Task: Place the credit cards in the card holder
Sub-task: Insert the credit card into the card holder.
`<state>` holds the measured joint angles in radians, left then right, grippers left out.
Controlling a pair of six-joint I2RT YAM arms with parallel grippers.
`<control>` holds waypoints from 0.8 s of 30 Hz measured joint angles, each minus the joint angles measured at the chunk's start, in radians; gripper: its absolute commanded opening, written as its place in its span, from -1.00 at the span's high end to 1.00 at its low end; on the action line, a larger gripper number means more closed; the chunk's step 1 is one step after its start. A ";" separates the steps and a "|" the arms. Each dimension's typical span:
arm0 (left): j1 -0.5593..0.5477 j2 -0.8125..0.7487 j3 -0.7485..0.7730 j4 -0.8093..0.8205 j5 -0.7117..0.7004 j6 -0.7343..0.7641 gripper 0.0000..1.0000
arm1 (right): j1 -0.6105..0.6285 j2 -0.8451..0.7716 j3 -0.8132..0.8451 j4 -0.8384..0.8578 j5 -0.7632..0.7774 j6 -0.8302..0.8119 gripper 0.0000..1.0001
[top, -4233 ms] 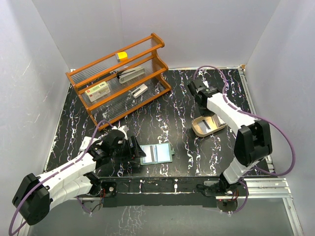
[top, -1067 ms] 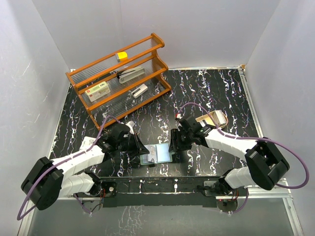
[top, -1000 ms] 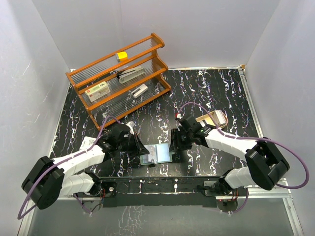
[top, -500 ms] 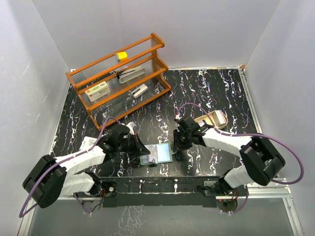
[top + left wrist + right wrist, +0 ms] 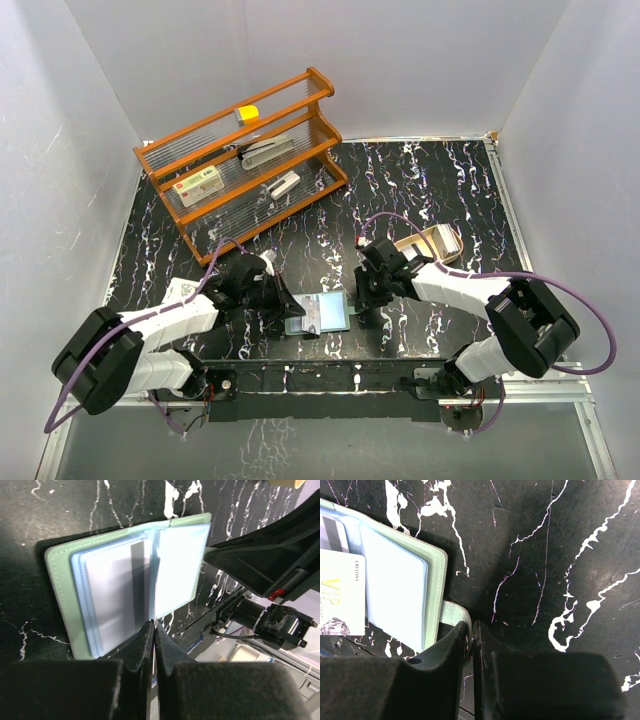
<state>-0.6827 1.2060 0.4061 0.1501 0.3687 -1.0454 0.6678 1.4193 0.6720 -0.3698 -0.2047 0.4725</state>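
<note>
The card holder [image 5: 322, 313] lies open near the table's front edge, with a pale green cover [image 5: 59, 580] and pale blue sleeves. One credit card [image 5: 117, 595] with a dark stripe sits inside a sleeve. Another credit card [image 5: 340, 600], printed VIP, is held in my left gripper over the open holder. My left gripper [image 5: 154, 626] is shut on the edge of the VIP card at the holder's fold, on its left side in the top view [image 5: 290, 305]. My right gripper [image 5: 471, 630] is part open around the holder's snap tab [image 5: 452, 614], at the holder's right edge [image 5: 358, 303].
A tan oval tray [image 5: 428, 243] stands behind the right arm. An orange wooden rack [image 5: 240, 150] at the back left holds a white box with a red label [image 5: 200, 183], a stapler and small items. White walls close in three sides.
My right gripper has brought its part-open jaws around the holder's snap tab and shifted slightly back. The left gripper has closed on the VIP card.
</note>
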 measured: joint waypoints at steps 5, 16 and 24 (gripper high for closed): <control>0.000 0.018 0.002 -0.024 -0.010 0.014 1.00 | 0.000 0.000 0.000 0.000 0.000 -0.003 0.80; 0.000 0.081 0.003 -0.005 -0.006 0.047 1.00 | 0.003 0.000 0.001 -0.003 0.015 -0.031 0.79; 0.000 0.143 0.060 -0.032 -0.013 0.091 1.00 | 0.006 -0.006 -0.007 0.008 0.008 -0.037 0.80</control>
<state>-0.6827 1.3495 0.4664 0.1181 0.3561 -0.9546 0.6735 1.4132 0.6651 -0.3618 -0.1967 0.4358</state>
